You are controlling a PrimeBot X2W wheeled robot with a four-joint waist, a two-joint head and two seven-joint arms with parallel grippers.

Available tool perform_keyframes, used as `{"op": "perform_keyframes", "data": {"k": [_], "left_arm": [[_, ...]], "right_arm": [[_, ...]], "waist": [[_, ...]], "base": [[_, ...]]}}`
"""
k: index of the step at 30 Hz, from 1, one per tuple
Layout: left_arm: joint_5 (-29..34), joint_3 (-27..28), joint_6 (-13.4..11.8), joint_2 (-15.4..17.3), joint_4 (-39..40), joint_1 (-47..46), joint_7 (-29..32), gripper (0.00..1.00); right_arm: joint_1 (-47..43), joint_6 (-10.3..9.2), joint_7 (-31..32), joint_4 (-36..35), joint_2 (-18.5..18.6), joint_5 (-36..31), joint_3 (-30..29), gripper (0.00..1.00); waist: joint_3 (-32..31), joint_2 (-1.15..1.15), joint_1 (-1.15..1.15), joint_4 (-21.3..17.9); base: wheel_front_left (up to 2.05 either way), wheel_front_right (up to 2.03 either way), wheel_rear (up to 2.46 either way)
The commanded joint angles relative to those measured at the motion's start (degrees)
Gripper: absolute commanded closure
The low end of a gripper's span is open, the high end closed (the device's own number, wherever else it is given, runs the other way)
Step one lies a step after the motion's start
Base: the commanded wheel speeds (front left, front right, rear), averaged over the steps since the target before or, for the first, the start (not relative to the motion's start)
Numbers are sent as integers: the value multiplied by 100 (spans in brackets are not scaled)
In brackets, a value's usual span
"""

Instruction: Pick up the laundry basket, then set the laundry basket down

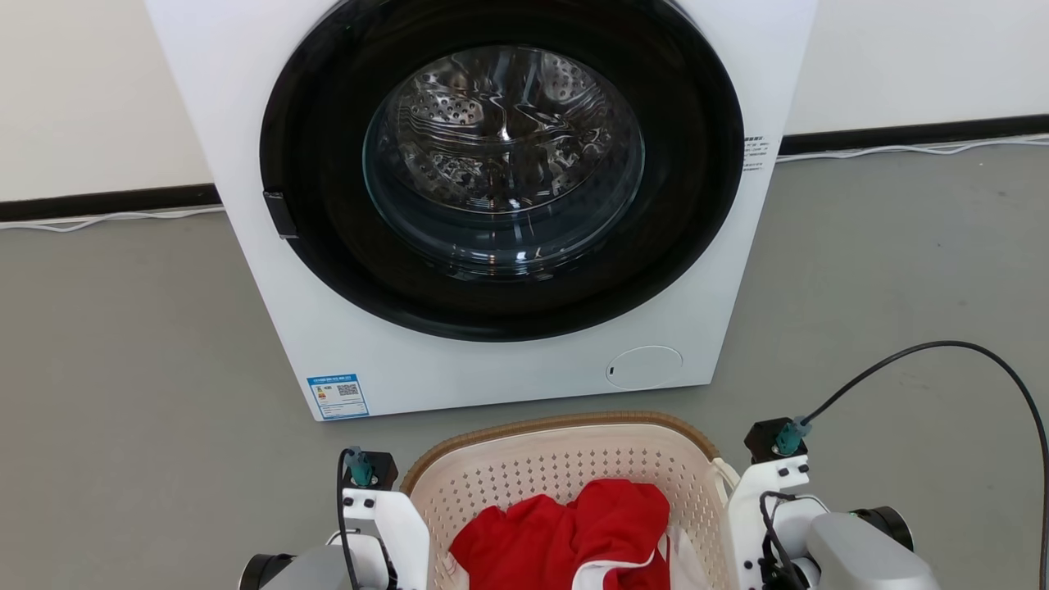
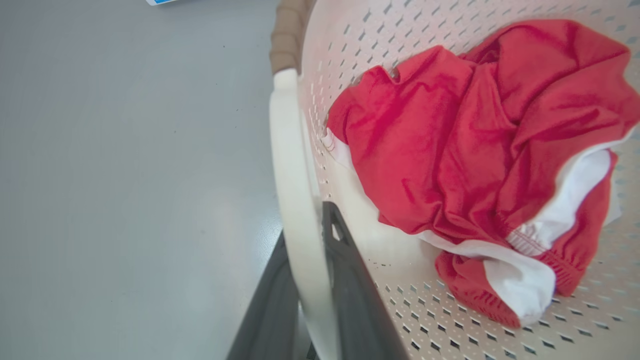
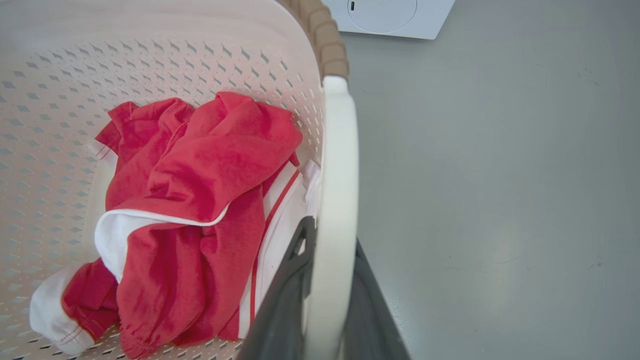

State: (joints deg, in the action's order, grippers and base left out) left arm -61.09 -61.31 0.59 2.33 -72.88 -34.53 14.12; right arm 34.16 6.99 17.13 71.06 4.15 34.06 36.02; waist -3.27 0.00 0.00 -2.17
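Note:
The laundry basket (image 1: 524, 479), cream and perforated with a brown woven rim, sits between my two arms just in front of the washing machine. A red and white garment (image 1: 565, 524) lies inside it. In the left wrist view my left gripper (image 2: 305, 225) is shut on the basket's white left loop handle (image 2: 292, 150), one dark finger on each side. In the right wrist view my right gripper (image 3: 332, 235) is shut on the right loop handle (image 3: 340, 150) the same way. Whether the basket rests on the floor or hangs above it I cannot tell.
A large white washing machine (image 1: 344, 344) with a shut round glass door (image 1: 501, 160) stands right behind the basket. A black cable (image 1: 942, 348) arcs over my right arm. Grey floor (image 1: 123, 369) spreads to both sides, with a white cable along the wall base.

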Motion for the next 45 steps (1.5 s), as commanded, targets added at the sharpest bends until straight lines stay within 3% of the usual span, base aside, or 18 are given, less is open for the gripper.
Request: {"op": "perform_keyframes", "data": {"k": [1, 45], "left_arm": [[-31, 62, 71, 54, 61, -337, -68, 100], [-123, -111, 47, 54, 32, -591, -169, 100]], "right_arm": [[129, 50, -60, -140, -127, 48, 127, 100], [304, 50, -528, -90, -127, 445, 503, 100]], "waist": [[2, 0, 0, -3], [269, 0, 0, 87]], "base": [[0, 0, 0], [0, 0, 0]]}}
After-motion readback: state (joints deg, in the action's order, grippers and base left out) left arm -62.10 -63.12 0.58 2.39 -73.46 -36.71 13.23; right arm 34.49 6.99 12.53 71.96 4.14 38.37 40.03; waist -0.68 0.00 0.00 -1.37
